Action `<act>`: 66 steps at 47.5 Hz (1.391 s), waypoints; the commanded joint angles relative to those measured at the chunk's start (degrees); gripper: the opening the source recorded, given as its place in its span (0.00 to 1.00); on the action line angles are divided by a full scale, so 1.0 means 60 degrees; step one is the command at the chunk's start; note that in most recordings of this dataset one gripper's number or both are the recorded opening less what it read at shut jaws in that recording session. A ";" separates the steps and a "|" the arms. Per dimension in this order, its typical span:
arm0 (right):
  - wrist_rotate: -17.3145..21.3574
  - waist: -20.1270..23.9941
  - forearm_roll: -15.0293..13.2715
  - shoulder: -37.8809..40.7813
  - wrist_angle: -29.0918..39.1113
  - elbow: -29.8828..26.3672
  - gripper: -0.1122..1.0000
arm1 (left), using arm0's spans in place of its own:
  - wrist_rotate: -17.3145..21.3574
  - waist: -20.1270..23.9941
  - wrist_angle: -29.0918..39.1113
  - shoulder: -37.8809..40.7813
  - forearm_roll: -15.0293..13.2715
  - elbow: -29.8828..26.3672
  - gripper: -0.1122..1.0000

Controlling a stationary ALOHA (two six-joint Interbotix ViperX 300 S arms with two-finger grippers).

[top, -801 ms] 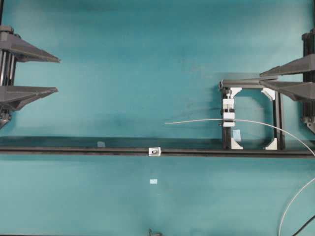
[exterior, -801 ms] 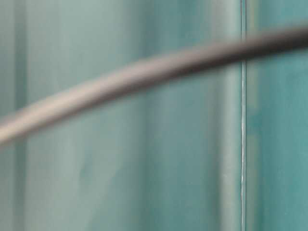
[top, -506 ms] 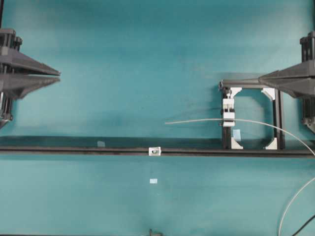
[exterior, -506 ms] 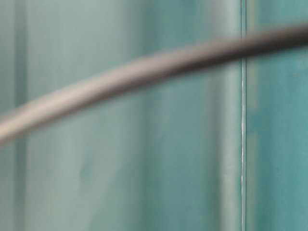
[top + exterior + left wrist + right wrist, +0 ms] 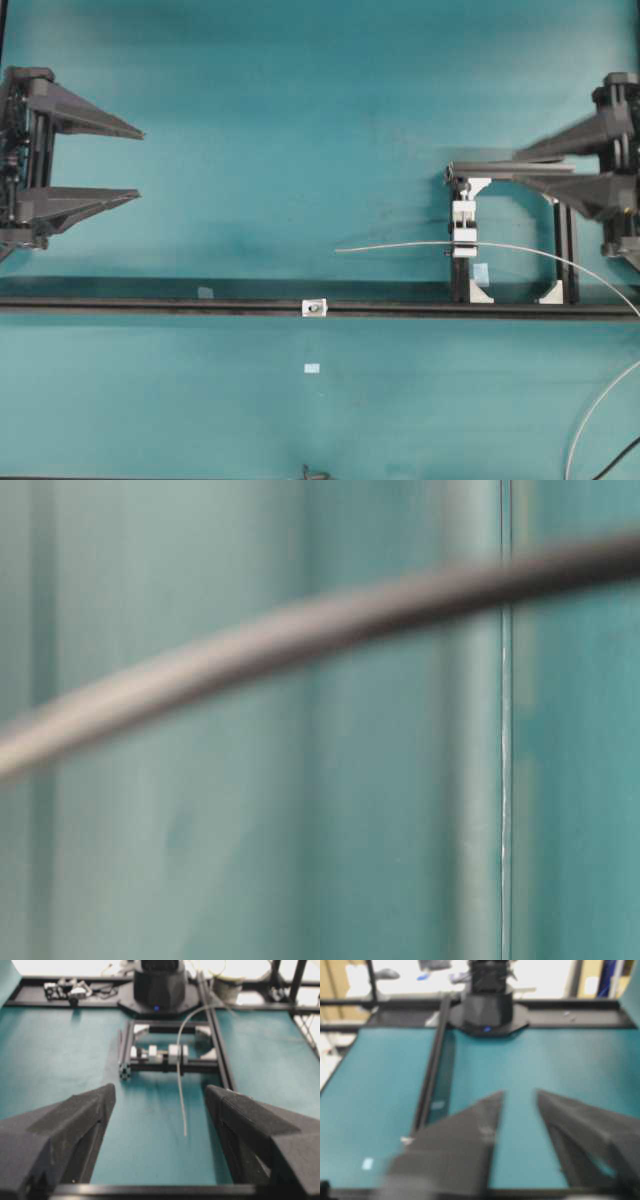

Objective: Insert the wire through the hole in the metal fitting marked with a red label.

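Note:
The thin silver wire [image 5: 400,245] runs from its free tip at the centre, through the white clamp block [image 5: 465,225], and curves off the right edge. The metal fitting [image 5: 314,308], a small silvery square with a dark hole, sits on the long black rail [image 5: 150,306], below and left of the wire tip. My left gripper [image 5: 140,165] is open at the far left, holding nothing. In the left wrist view the wire [image 5: 181,1100] points toward my left gripper [image 5: 159,1090]. My right gripper [image 5: 520,168] is open over the frame's top bar and blurred; the right wrist view shows this gripper [image 5: 520,1094] with bare mat between its fingers.
A black square frame [image 5: 565,240] with white corner brackets holds the clamp block. The same thin silver wire, looping back, and a black cable [image 5: 615,465] lie at the bottom right. A small dark fitting [image 5: 315,473] sits at the bottom edge. A blurred cable [image 5: 300,630] fills the table-level view.
Both grippers closed nearly shut half a second ago and have opened again. The left gripper has shifted slightly right. The wire and the fitting have not moved.

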 commanded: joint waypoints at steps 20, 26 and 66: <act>0.0308 -0.0015 0.0337 0.1919 -0.0088 -0.0557 0.78 | 0.0366 0.0015 -0.0732 0.1816 0.0000 -0.0249 0.76; 0.0498 -0.0029 0.0322 0.2358 -0.0117 -0.0615 0.78 | 0.0366 0.0015 -0.1084 0.2212 -0.0015 -0.0146 0.76; 0.0630 0.0088 0.0293 0.5317 -0.0439 -0.1069 0.72 | 0.0308 0.0059 -0.1978 0.4072 -0.0029 0.0278 0.76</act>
